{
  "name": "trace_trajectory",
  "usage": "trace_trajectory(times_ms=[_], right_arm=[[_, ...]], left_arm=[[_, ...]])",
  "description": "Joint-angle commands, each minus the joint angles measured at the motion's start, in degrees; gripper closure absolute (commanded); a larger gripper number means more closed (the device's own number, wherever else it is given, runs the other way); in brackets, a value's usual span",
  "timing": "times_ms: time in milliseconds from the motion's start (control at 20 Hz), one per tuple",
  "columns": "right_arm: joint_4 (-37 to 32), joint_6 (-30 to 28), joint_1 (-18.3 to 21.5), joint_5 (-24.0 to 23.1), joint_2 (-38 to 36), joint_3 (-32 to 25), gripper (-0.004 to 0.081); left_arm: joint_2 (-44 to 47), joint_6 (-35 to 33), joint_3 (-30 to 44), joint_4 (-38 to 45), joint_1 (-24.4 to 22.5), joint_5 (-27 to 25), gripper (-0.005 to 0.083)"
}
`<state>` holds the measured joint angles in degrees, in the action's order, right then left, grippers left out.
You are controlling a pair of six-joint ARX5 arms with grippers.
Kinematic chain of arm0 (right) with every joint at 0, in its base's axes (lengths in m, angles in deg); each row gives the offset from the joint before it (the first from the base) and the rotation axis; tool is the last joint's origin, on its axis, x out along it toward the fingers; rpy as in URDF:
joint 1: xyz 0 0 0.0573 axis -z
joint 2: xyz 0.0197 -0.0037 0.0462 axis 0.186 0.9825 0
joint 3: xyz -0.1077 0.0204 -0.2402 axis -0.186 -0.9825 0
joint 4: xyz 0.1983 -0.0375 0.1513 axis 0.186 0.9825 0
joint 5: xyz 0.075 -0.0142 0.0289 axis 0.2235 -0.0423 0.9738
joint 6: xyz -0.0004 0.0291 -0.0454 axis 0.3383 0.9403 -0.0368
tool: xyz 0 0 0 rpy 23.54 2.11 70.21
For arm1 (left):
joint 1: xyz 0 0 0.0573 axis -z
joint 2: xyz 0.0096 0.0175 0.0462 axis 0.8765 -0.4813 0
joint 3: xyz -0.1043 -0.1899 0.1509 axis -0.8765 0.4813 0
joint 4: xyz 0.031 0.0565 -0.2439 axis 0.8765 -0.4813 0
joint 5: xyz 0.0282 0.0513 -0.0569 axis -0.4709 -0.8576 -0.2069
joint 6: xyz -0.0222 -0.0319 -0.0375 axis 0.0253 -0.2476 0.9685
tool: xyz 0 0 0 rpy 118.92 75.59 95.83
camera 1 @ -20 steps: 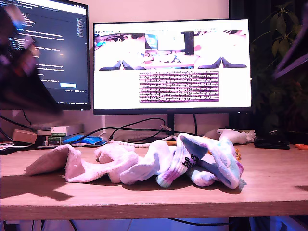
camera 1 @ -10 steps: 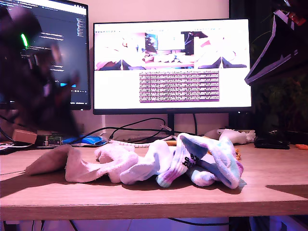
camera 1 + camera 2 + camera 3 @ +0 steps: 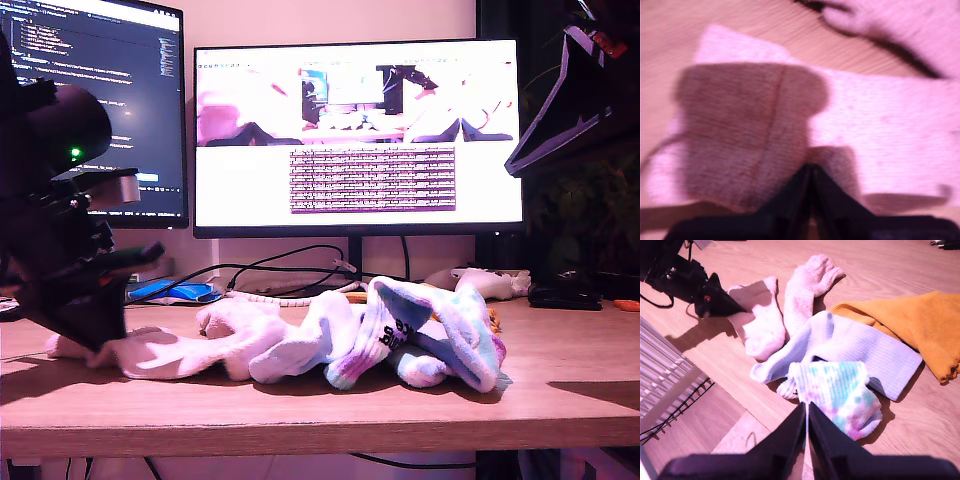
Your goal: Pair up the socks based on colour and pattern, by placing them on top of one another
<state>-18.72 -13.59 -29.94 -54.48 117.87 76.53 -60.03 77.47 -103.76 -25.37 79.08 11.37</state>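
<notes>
Brought my first hand [image 3: 100,350] down within the last second from a blur high at the exterior view's left to the tabletop [image 3: 300,410], onto the flat pale pink sock [image 3: 160,350] at that end of the heap. In the first wrist view, seen with fingers pressed together, tips just over the pale pink sock [image 3: 890,125] and throwing a shadow across it; clenched, then, but cannot tell whether any fabric is pinched or merely touched. Swung my second hand [image 3: 807,410] into sight high at the exterior view's right, likewise closed and gripping nothing, well above the tie-dye sock [image 3: 840,395]. Left the heap as it was: tie-dye sock resting on the pale lavender sock [image 3: 855,347], mustard sock [image 3: 910,325] behind that, and a fluffy pink sock [image 3: 807,282] just beside the one under my first hand. Probably means the reach is done and a pick of the pink sock is starting, with the fluffy neighbour the likely partner. No pair stacked yet; jaws would likely need reopening for a proper grip on the thin fabric.
</notes>
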Motion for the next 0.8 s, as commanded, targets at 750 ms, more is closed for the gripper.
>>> trace_trajectory(times_ms=[750], right_arm=[[-0.2,-0.1,-0.3,0.2,0.6,-0.3,0.0780]], left_arm=[[-1.6,2.7,-8.2,-7.6,0.2,11.2,0.0793]])
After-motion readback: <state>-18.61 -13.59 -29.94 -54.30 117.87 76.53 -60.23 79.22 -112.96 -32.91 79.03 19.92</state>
